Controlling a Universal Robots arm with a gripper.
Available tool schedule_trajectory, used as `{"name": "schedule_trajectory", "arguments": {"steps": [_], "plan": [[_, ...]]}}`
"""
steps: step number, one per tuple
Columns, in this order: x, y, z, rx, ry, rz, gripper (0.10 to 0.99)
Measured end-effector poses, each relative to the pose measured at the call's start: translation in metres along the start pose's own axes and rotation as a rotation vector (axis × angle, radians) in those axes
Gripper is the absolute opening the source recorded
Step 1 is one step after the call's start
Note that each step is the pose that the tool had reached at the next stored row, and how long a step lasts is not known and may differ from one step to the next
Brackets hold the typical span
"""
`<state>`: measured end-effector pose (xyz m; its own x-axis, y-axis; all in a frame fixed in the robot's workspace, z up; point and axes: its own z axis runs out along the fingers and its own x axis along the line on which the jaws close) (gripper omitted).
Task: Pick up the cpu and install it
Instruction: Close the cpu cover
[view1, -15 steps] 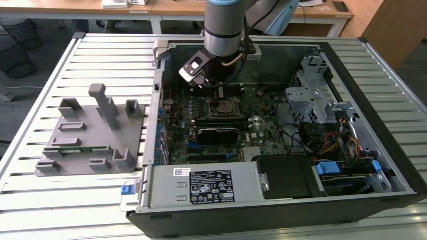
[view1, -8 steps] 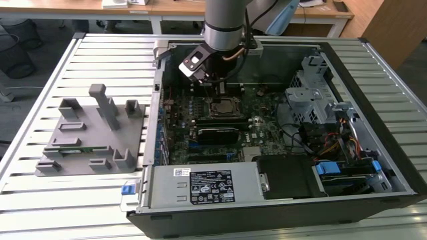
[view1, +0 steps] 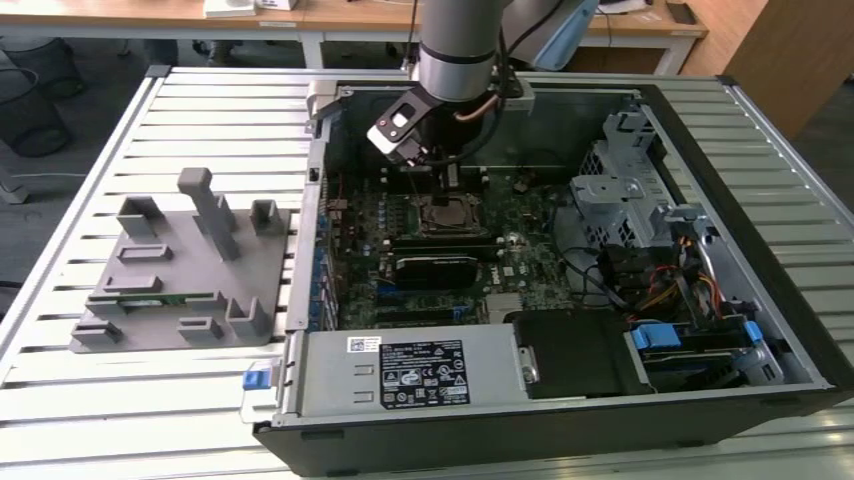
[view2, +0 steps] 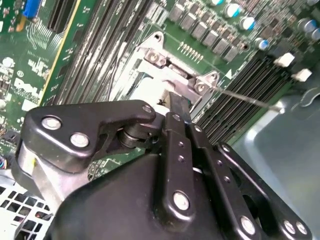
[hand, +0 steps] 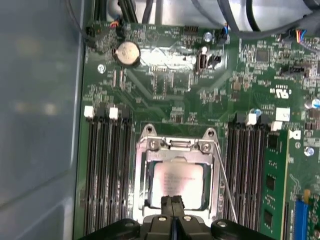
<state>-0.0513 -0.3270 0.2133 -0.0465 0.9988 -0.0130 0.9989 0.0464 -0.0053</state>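
Close beneath the arm's wrist in the first wrist view, the fingers (hand: 167, 204) are pressed together, gripping nothing, their tips over one edge of the cpu (hand: 178, 179). It lies flat in the metal-framed socket (hand: 141, 170) between memory slots (hand: 107, 165), with a coin battery (hand: 126, 51) beyond.

Grey holder (view1: 187, 270) sits on the slatted table (view1: 134, 410) beside the open computer case (view1: 400, 450)

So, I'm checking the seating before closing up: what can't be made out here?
- One edge of the cpu: first wrist view, covered by the gripper.
- Whether the fingertips touch it: second wrist view, blocked by the gripper's own linkage.
- Seating in the socket: exterior view, too small.
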Motion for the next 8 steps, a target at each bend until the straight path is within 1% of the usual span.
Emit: {"name": "schedule_trajectory", "arguments": {"steps": [8], "plan": [[-0.0005,0.0104,0.0,0.0,0.0001,0.0,0.106]]}}
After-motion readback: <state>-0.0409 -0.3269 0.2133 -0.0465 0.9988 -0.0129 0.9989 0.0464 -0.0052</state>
